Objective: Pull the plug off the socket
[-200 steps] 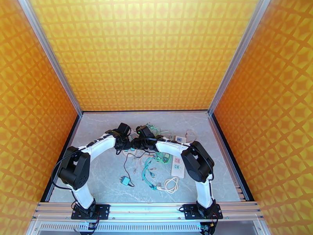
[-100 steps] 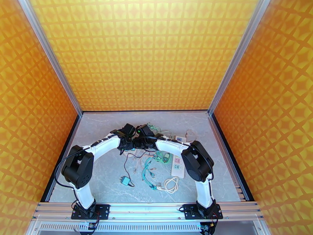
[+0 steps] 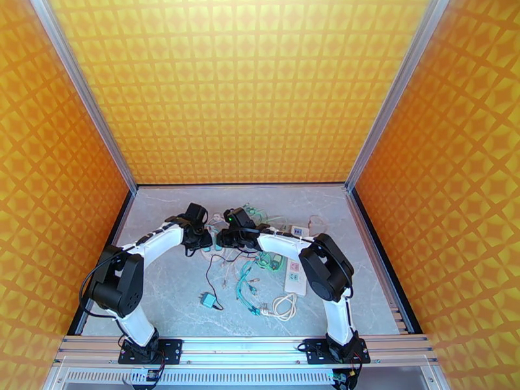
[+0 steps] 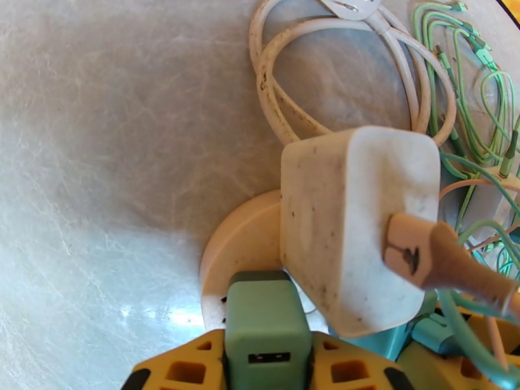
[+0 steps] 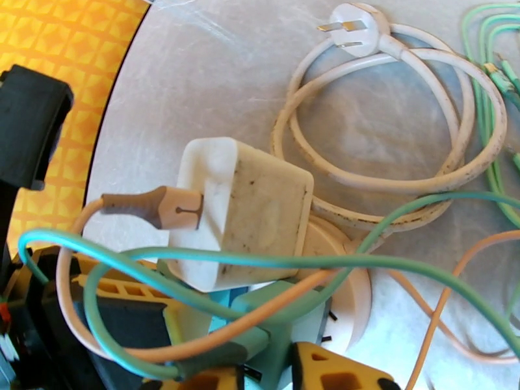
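Where one socket sits: one white plug, two green plugs.

Round cream socket lay flat on the table. Speckled white cube charger stood plugged into it, tilted, beige cable exiting toward 4 o'clock. Green charger sat at the socket's 6 o'clock edge, seating unclear.

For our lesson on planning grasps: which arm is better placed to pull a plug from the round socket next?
Left, probably. The left claw is shut on a green plug at the round socket, ready to pull. The right claw sits among loose cables, its grip unclear.
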Available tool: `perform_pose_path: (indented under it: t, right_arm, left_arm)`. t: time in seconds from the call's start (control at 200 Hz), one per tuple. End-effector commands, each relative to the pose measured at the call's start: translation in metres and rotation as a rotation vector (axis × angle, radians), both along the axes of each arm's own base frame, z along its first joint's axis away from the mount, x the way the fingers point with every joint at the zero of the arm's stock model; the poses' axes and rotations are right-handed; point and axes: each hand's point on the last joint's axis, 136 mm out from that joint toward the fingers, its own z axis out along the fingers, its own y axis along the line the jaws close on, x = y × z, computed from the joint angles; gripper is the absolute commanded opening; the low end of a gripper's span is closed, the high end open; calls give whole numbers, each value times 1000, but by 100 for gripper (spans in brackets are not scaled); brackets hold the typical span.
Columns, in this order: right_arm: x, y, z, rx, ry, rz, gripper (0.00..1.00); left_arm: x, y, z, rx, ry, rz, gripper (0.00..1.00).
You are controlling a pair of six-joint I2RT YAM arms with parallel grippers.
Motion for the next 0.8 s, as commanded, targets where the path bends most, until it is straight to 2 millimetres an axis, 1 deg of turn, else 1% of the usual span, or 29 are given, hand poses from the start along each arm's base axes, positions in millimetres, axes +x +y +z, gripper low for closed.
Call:
perform_pose_path:
  t: [0.0,0.09,0.22,0.415,0.62,0.7,0.795]
  right_arm:
    - [-36,-31,-84,-161,210,-7,21]
    - [-37,-27,-83,-139,220,0,21]
    - [-40,-24,-86,-113,249,9,21]
    - [-47,-21,-98,-109,314,21,20]
    - [-53,-29,-110,-169,358,14,19]
    - [-53,-33,-113,-196,361,10,19]
    - [-54,-39,-116,-233,367,9,18]
  left_arm:
    - [-3,-11,14,-66,-9,-30,10]
    - [-4,-15,13,-61,-7,-42,11]
    - [-7,-24,11,2,-4,-79,11]
    - [-14,-39,2,91,17,-131,11]
    - [-18,-57,2,150,8,-193,11]
    - [-18,-59,3,151,7,-194,11]
    - [-16,-60,8,143,-2,-189,9]
